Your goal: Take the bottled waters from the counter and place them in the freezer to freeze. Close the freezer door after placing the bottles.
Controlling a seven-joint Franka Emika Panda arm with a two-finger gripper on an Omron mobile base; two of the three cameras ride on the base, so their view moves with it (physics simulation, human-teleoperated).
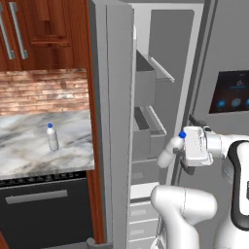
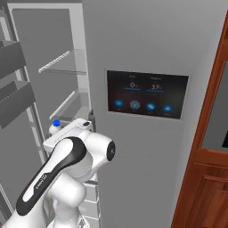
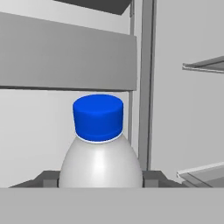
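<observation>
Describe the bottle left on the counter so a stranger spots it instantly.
Left of the open freezer door lies the marble counter, under a brick wall. The bottle stands upright there alone; its twin is tilted in the gripper.

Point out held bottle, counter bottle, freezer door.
held bottle point(image 3: 99, 162): hand view, body below cap.
counter bottle point(image 1: 52, 138): left base view, mid body.
freezer door point(image 1: 119, 121): left base view, open panel's edge.
</observation>
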